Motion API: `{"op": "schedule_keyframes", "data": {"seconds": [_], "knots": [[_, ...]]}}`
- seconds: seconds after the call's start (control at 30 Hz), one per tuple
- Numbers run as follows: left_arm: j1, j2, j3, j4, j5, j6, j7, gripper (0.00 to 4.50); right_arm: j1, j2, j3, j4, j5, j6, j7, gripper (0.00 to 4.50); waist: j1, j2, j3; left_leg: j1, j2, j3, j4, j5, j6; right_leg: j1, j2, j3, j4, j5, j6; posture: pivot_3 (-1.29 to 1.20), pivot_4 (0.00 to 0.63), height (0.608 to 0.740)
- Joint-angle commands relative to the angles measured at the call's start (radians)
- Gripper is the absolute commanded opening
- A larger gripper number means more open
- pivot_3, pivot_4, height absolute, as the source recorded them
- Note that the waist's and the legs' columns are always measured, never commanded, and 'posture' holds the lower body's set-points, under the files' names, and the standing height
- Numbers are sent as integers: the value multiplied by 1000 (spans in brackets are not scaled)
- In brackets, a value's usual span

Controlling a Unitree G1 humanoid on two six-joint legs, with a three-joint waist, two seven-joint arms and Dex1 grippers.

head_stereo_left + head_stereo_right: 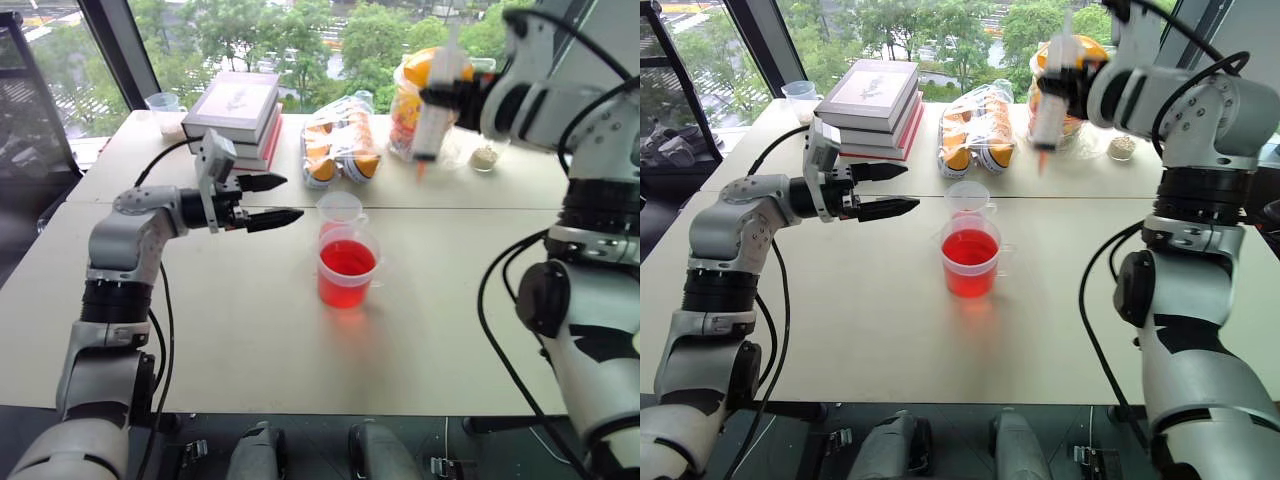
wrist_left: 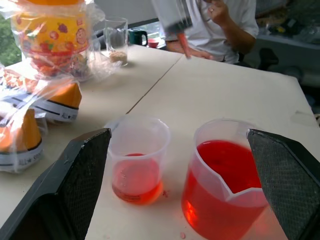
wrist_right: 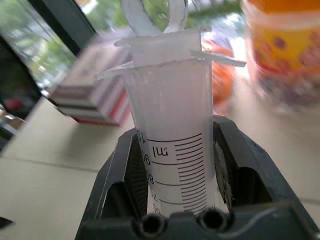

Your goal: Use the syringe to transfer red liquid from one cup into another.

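1. Currently the right gripper (image 1: 447, 100) is clenched around the syringe (image 1: 431, 118), upright, orange tip down.
2. Both cups sit at its seven o'clock: handled cup (image 1: 347, 272) of red liquid (image 1: 346, 259), small cup (image 1: 339, 212) behind.
3. Left gripper (image 1: 262, 200) hangs released, nearer the cups.

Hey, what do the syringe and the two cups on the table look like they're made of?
Syringe: clear, slightly frosted plastic, judging by printed black scale marks and thin moulded flanges. Handled cup and small cup: translucent, probably soft plastic; thin walls, rolled rims, red liquid showing through.
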Motion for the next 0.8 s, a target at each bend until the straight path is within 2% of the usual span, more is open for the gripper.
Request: {"op": "schedule_keyframes", "data": {"seconds": [0.03, 0.2, 0.37, 0.57, 0.77, 0.8], "knots": [[19, 11, 21, -90, -64, 32, 4, 4474, 69, -79, 76, -50, 1, 125, 63, 1435, -1, 0, 0, 0, 0, 0, 0, 0, 0, 0, 0, 0, 0, 0, 0, 0, 150, 740], [47, 12, 10, -135, -86, 52, 30, 4474, 205, -131, 126, -27, -1, 187, 128, 1435, 0, 0, 0, 0, 0, 0, 0, 0, 0, 0, 1, 0, 0, 2, 3, 0, 150, 740], [48, 10, 5, -155, -109, 71, 48, 4474, 301, -166, 216, 49, -59, 106, 184, 1435, 1, 0, 0, 0, 0, -1, 1, 0, 0, 0, 1, 0, 0, 2, 3, 0, 150, 740], [53, 18, -10, -169, -115, 83, 57, 4474, 326, -151, 266, 142, -115, 16, 245, 1435, 2, 0, 0, 0, 0, -1, 1, 0, 0, 1, 2, 0, 0, 2, 3, 0, 150, 740], [72, 20, -32, -191, -117, 90, 61, 4500, 327, -161, 242, 104, -124, 31, 272, 4458, 4, 0, 0, 0, 0, -1, 1, 0, 0, 1, 2, 0, 0, 2, 3, 0, 150, 740], [74, 26, -32, -191, -116, 90, 62, 4500, 329, -179, 239, 61, -124, 37, 276, 4458, 4, 0, 0, 0, 0, -1, 1, 0, 0, 1, 2, 0, 0, 2, 3, 0, 150, 740]]}}
